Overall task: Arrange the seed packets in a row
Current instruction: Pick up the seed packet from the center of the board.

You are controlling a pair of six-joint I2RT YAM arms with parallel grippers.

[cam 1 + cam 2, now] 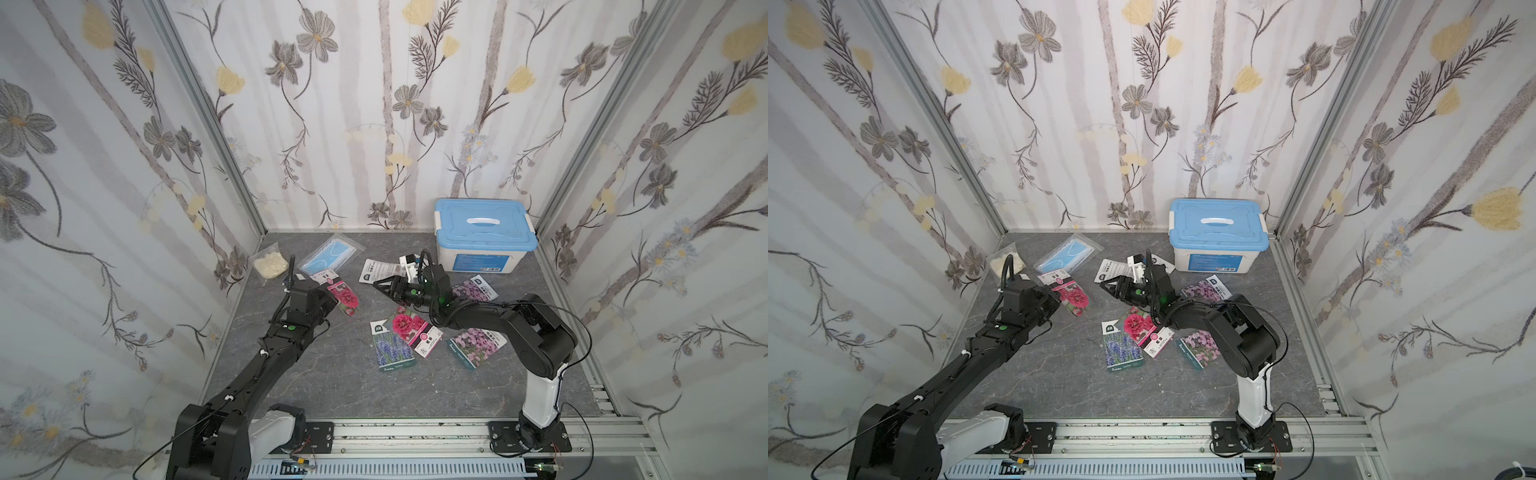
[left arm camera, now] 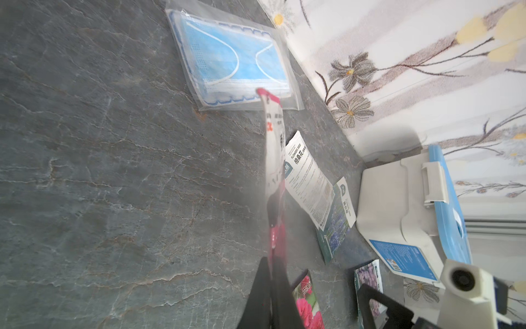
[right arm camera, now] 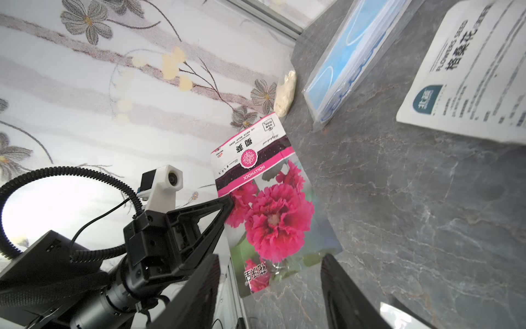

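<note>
Lab booth: wallpapered panels (image 1: 374, 124), aluminium rail (image 1: 415, 432)

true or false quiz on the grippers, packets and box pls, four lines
1. The left gripper is shut on a red hollyhock packet. True.
2. The right gripper holds a packet. False: its jaws stand open and empty.
3. The box stands open. False: its blue lid is on.
4. A second red packet lies partly over the lavender packet. True.

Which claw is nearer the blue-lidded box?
Right. The right claw hovers left of the box; the left claw, holding a packet, sits farther left, beyond it.
</note>
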